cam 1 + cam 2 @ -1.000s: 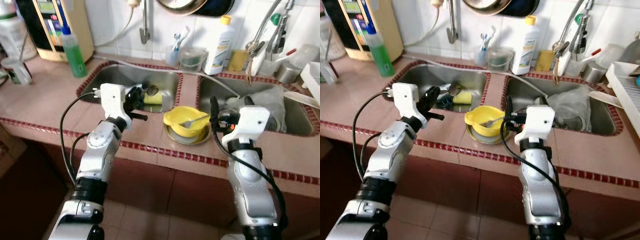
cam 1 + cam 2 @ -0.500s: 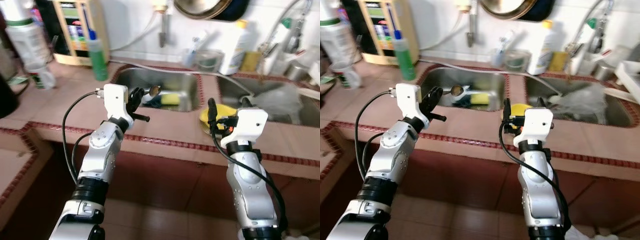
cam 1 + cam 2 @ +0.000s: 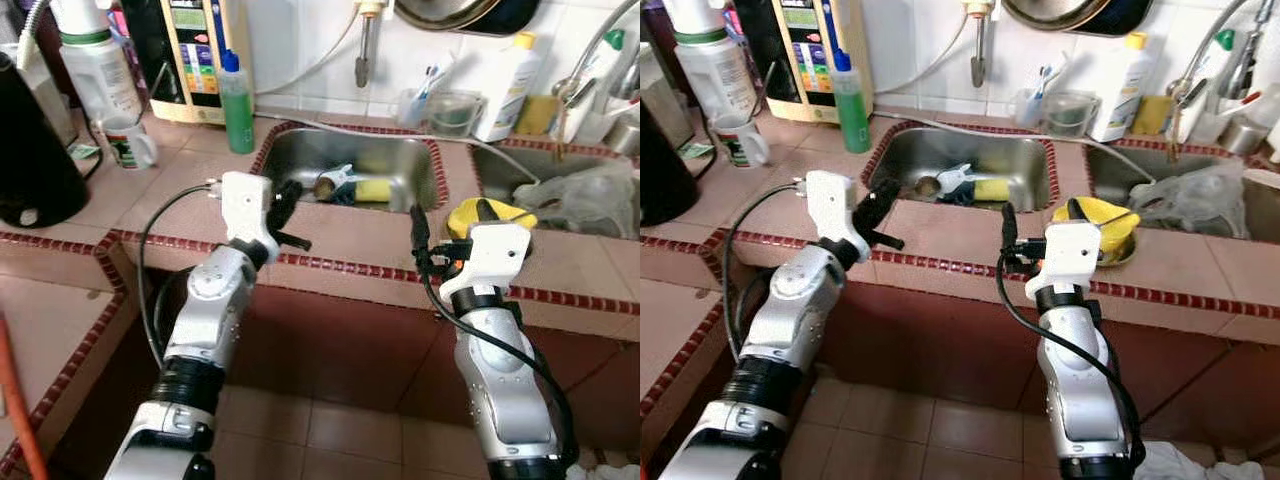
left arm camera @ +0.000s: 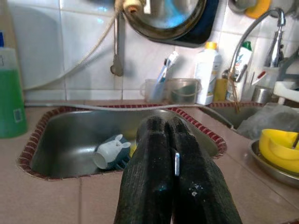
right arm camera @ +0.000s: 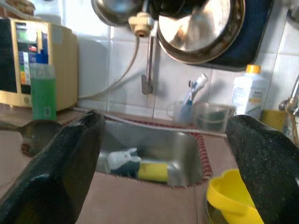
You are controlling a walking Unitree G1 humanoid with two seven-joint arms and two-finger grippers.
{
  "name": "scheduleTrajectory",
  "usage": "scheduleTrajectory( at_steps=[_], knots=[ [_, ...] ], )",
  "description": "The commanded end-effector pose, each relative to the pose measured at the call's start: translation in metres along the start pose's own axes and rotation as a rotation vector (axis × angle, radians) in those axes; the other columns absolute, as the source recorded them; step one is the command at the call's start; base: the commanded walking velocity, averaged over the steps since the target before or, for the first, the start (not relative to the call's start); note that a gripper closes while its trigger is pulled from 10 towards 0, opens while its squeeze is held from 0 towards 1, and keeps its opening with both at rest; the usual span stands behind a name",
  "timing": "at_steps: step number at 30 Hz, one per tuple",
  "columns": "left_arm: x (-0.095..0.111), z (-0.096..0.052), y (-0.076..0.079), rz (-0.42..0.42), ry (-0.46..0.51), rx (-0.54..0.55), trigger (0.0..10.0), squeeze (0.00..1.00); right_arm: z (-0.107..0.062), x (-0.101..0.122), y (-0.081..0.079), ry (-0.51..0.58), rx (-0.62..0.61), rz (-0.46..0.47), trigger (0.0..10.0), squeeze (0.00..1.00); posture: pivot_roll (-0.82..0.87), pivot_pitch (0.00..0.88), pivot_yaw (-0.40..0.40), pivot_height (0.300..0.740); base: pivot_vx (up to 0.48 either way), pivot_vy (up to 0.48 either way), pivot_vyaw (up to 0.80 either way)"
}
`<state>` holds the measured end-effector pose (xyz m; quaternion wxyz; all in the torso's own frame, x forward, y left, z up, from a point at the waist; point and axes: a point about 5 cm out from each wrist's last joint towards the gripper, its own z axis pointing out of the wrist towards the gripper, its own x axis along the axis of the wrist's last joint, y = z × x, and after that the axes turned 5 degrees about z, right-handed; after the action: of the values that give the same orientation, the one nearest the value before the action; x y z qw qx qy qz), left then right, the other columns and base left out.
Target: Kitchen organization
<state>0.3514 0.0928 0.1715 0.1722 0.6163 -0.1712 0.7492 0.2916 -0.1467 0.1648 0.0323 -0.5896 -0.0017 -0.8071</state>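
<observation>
Two grippers hover over the tiled counter's front edge (image 3: 340,270): the left gripper (image 3: 285,205), fingers pressed together, just before the left sink (image 3: 350,160); the right gripper (image 3: 1008,232), fingers spread wide, beside the yellow bowl (image 3: 480,215) on its metal plate. Bottle labels are too blurred to read.

Yellow bowl (image 3: 482,213) partly behind right arm

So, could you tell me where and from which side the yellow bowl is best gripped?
Probably by the near rim of the yellow bowl, coming from above with the open right gripper. It sits upright on a metal plate, its walls flaring outward, so one finger inside and one outside should pinch better than spanning it.
</observation>
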Motion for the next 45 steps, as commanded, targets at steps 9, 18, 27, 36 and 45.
scheduleTrajectory(
  at_steps=[9, 18, 27, 36, 45],
  knots=[
    [0.0070, -0.0006, -0.0033, 0.024, 0.025, -0.001, 10.0, 0.00, 0.0016, 0.0055, -0.0023, 0.018, 0.012, 0.012, 10.0, 0.00, -0.03, 0.000, 0.004, 0.740, 0.326, 0.000, 0.00],
    [0.0072, -0.0005, -0.0035, 0.022, 0.026, 0.002, 10.0, 0.00, 0.0015, 0.0059, -0.0021, 0.017, 0.016, 0.011, 10.0, 0.00, -0.03, 0.000, 0.003, 0.740, 0.328, 0.000, 0.00],
    [0.0082, 0.0013, -0.0035, 0.022, 0.029, 0.001, 10.0, 0.00, 0.0027, 0.0068, -0.0016, 0.020, 0.017, 0.011, 10.0, 0.00, -0.03, 0.000, 0.004, 0.740, 0.329, 0.000, 0.00],
    [0.0089, 0.0029, -0.0030, 0.022, 0.032, 0.001, 10.0, 0.00, 0.0037, 0.0074, -0.0014, 0.021, 0.021, 0.010, 10.0, 0.00, -0.03, 0.000, 0.003, 0.740, 0.330, 0.000, 0.00],
    [0.0069, 0.0033, 0.0013, 0.008, 0.028, -0.022, 10.0, 0.00, -0.0016, 0.0025, -0.0028, -0.007, 0.048, 0.001, 10.0, 0.00, -0.04, 0.000, -0.001, 0.740, 0.196, 0.000, 0.00]
  ],
)
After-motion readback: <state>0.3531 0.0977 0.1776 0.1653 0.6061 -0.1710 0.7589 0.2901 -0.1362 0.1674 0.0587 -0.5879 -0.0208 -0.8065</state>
